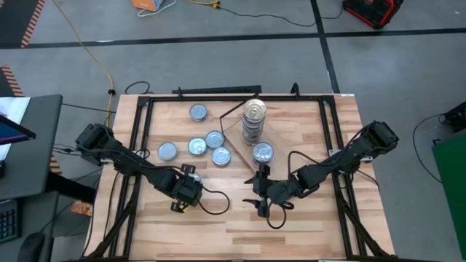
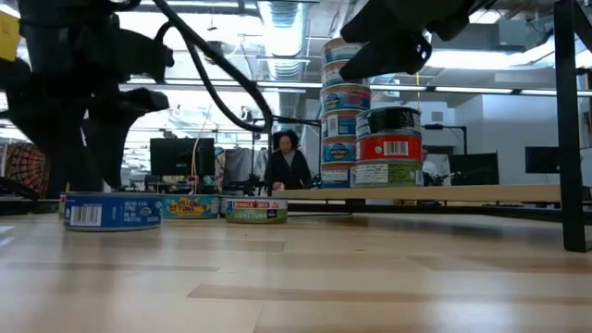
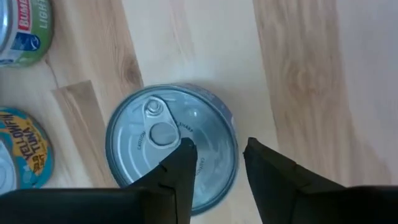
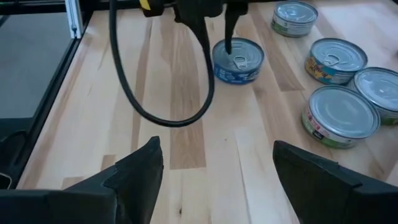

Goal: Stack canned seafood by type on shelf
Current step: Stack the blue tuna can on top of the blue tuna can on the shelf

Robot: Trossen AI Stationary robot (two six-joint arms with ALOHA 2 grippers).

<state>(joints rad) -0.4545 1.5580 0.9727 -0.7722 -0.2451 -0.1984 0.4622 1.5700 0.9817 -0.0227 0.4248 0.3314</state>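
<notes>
The canned seafood in play is a flat round tin with blue sides and a shiny silver pull-tab lid [image 3: 155, 134]. It sits upright on the plank tabletop [image 1: 291, 218], near the front left. The left gripper [image 3: 217, 149] hangs right over it, its two dark fingers only a narrow gap apart. One tip is above the lid, the other is out by the rim, and there's nothing clamped between them. The tin stands on its own!

Just beyond it lie five more silver-lidded tins [image 1: 196, 146] loose on the planks, one [image 1: 197, 112] farther back than the rest. One has a yellow label and another a green one.

To their right is the shelf, a light-wood board with a thin dark frame [image 1: 234, 138]. It carries a tall stack of tins [image 1: 254, 116] and, beside it, a shorter stack [image 2: 388, 148] with black, red and green labels.

In front of the shelf the right gripper [image 4: 214, 171] hovers above bare wood. Its jaws are spread wide and hold nothing at all.

Across the room, a person sits at a desk.
</notes>
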